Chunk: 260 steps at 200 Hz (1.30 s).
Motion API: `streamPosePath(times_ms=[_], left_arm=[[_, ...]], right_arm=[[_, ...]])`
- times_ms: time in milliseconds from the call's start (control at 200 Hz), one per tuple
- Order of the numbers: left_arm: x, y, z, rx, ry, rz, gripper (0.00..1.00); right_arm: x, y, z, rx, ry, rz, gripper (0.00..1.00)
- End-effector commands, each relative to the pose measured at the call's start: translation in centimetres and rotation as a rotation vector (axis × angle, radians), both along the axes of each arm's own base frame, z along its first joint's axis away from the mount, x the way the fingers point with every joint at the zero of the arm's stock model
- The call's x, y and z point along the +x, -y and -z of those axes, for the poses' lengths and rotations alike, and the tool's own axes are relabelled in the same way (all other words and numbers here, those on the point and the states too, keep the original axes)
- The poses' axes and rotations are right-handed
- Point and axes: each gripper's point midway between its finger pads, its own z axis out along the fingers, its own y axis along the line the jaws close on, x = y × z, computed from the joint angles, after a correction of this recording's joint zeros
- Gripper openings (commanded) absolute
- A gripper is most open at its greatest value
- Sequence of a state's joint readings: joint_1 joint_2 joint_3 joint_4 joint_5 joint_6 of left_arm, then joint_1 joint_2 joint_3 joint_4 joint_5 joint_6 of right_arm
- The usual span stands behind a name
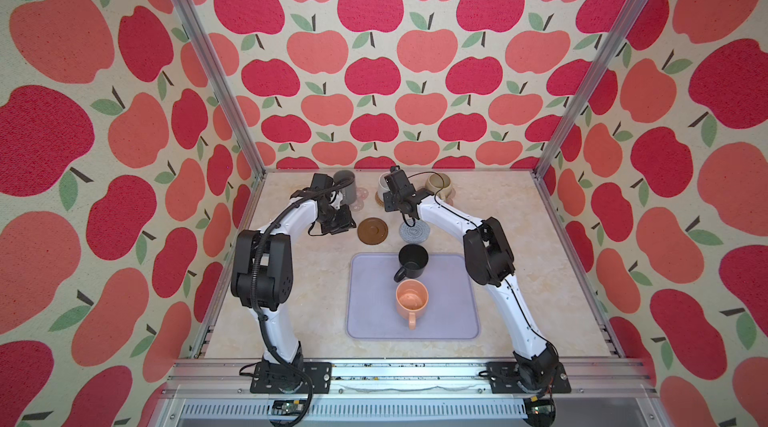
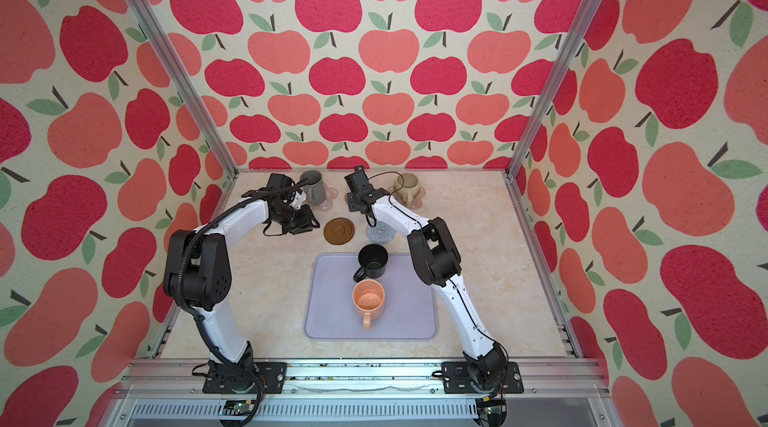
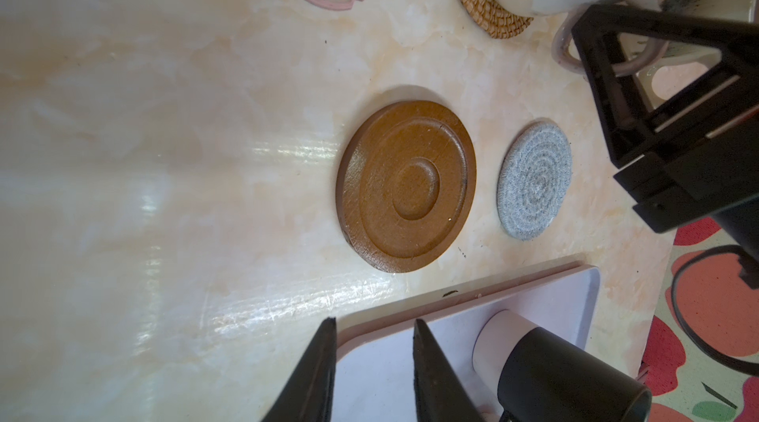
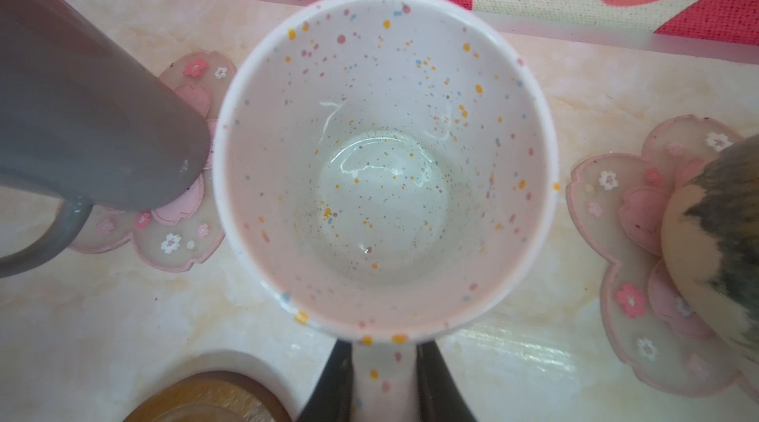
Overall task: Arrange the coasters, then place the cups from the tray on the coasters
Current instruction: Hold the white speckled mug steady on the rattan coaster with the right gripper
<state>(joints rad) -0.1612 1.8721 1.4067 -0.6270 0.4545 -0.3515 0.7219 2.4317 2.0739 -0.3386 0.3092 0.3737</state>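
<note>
1. Found the right fingers (image 4: 433, 391) clamped on the handle of the speckled white mug (image 4: 386, 161), one finger on each side, no gap to the handle.
2. Located that mug over the tan woven coaster (image 3: 488, 1) at the far side of the desk (image 1: 299, 304). Could not tell whether seated flat on the coaster or lifted slightly.
3. Found the left fingers (image 3: 429, 374) narrowly parted, with a clear gap between them and nothing held or touched. Placed them hovering above the desk, beside the dark brown disc (image 1: 372, 231) and near the far edge of the lavender tray (image 1: 449, 312).
4. Noted the dark brown disc and the grey crocheted coaster (image 1: 414, 231) lying side by side, not touching, both bare, between the far row and the tray.
5. Noted the tall grey mug (image 1: 347, 188) standing on the first pink flower coaster (image 4: 172, 243) at far left. Noted the beige-olive mug (image 1: 438, 184) on the second pink flower coaster (image 4: 608, 202) at far right, with the speckled white mug between the two.
6. Counted two mugs on the tray, both upright with handles turned toward the near side, the black one's angled to the left: black mug (image 1: 412, 261) at the far edge, peach-orange mug (image 1: 411, 300) near the middle, just beside it.
</note>
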Motion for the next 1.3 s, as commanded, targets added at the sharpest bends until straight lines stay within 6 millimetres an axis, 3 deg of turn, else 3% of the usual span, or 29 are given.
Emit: streamPosePath(times_ms=[0, 190, 420, 700, 1011, 1296], left_arm=[[0.4, 0.0, -0.3, -0.013, -0.008, -0.013, 0.34], [0.4, 0.2, -0.4, -0.016, -0.008, -0.012, 0.34], [0.3, 0.1, -0.5, -0.01, -0.007, -0.013, 0.34], [0.7, 0.3, -0.7, -0.016, -0.002, -0.011, 0.33], [0.7, 0.6, -0.8, -0.021, 0.001, -0.003, 0.33], [0.6, 0.6, -0.8, -0.022, 0.003, -0.003, 0.33]], right_arm=[[-0.6, 1.8, -0.9, -0.005, -0.014, 0.05, 0.0], [-0.7, 2.7, -0.8, -0.006, -0.019, 0.062, 0.0], [-0.1, 2.6, -1.3, -0.008, -0.006, 0.057, 0.0], [0.9, 2.6, -4.5, -0.024, 0.072, 0.052, 0.0], [1.4, 1.7, -5.9, 0.009, 0.122, 0.011, 0.0], [1.6, 0.7, -8.5, 0.071, 0.183, -0.006, 0.0]])
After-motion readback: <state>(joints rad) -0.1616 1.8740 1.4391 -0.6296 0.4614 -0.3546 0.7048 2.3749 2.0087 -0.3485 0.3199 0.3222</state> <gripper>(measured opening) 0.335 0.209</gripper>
